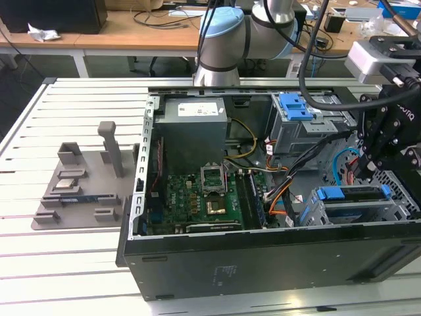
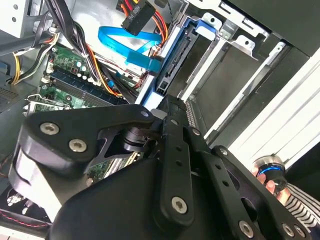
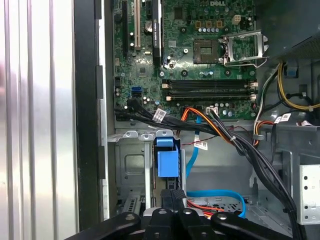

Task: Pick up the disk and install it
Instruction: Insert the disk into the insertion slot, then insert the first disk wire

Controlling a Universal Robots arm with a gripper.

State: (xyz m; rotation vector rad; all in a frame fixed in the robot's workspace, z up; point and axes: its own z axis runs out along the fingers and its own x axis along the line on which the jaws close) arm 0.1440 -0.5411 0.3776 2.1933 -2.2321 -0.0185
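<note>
In the first wrist view the end effector [image 3: 173,194] is clenched: its two black fingers lie against each other and nothing can be seen between them. Directly in front of the fingertips is the disk [image 3: 167,159]. It sits in a slot of the metal drive cage [image 3: 129,165], with the blue frame turned toward the fingers. I cannot tell if the fingertips touch it.

Just beside the end effector, on the inner side of the cage, a blue flat cable [image 3: 215,194] curves over the case floor. A little further, a bundle of black and orange cables [image 3: 240,145] runs across. Beyond the bundle lies the green motherboard [image 3: 175,65] with its open processor socket [image 3: 207,50].

In the exterior view the grey power-supply box [image 1: 194,128] stands far from the end effector, at the opposite corner of the open computer case [image 1: 263,263]. The case lies on the slatted surface [image 1: 72,263]. Furthest away, outside the case, a grey fixture [image 1: 75,197] rests on that surface.
</note>
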